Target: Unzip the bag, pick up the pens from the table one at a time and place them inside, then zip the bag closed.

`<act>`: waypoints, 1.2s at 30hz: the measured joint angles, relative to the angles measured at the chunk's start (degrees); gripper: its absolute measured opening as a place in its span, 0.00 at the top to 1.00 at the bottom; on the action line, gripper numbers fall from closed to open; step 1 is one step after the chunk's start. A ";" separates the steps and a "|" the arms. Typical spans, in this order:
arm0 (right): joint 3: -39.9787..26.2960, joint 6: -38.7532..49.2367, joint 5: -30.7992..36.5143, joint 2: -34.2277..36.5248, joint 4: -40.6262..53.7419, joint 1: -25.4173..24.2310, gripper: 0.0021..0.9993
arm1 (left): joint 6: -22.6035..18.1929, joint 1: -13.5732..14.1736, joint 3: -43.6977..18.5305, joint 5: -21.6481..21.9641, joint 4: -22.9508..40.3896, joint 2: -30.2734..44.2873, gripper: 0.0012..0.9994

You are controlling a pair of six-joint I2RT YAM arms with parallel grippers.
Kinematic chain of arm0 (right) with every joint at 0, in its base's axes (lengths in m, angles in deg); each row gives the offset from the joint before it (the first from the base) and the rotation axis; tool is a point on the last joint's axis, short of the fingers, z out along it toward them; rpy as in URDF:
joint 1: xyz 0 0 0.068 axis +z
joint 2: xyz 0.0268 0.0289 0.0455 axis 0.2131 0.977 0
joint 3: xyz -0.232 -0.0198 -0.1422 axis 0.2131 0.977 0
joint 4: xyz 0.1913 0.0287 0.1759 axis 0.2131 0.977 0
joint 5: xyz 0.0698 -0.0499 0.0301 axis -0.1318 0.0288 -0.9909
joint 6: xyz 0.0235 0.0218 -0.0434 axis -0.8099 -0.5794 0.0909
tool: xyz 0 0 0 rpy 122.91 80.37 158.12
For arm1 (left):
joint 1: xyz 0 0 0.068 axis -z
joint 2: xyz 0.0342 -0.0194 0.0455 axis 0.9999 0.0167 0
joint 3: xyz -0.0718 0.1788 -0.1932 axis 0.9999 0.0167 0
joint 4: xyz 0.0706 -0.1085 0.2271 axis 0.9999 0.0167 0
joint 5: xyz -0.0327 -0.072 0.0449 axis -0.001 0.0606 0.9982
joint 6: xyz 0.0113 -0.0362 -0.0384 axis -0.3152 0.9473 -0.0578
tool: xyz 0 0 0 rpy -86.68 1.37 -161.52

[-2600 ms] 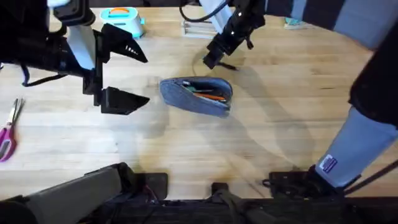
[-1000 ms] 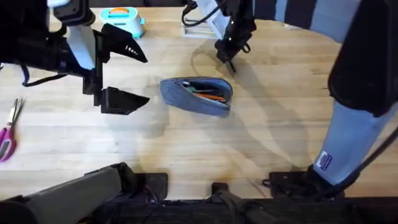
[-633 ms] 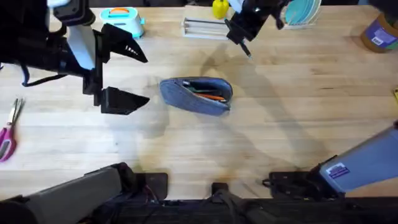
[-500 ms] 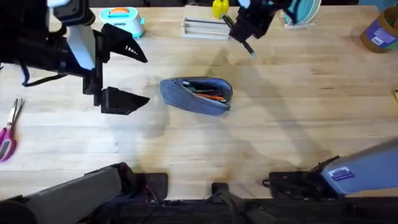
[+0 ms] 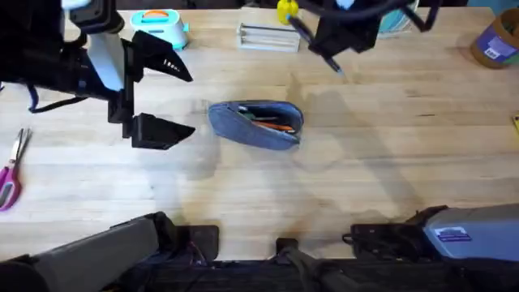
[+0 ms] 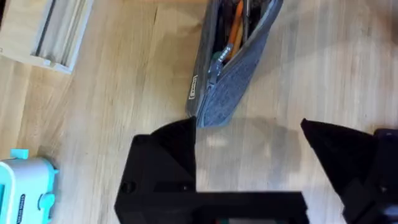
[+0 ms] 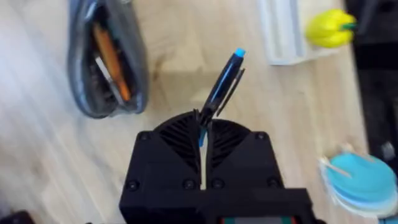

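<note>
No brand or writing can be read: the small tab (image 6: pixel 193 87) sewn on the bag's side and the blue sticker (image 5: pixel 451 234) on the right arm at the overhead view's lower right are too small to make out.

The bag (image 5: pixel 256 124), a blue-grey denim-like pouch, lies unzipped on the table (image 5: pixel 365 170) at the centre of the overhead frame, with orange and green pens (image 5: pixel 272 122) showing through its mouth. In the left wrist view the bag (image 6: pixel 233 59) sits at the top centre.

The right gripper (image 5: pixel 334 42) hangs at the top of the overhead frame, right of centre, its fingers pressed together on a dark pen (image 7: pixel 222 82) whose blue tip shows clearly in the right wrist view; overhead it reads as a thin dark stick (image 5: pixel 332 66).

The left gripper (image 5: pixel 166 97) stands at the upper left overhead, its fingers spread wide apart, above and to the side of the bag's end. In the left wrist view the nearer finger (image 6: pixel 165 162) seems to touch that end, but is well above it.
</note>
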 joint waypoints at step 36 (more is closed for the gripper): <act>19.51 11.31 -8.70 9.30 -8.92 9.62 0.97 | 0.00 0.00 0.00 0.00 0.00 0.00 0.01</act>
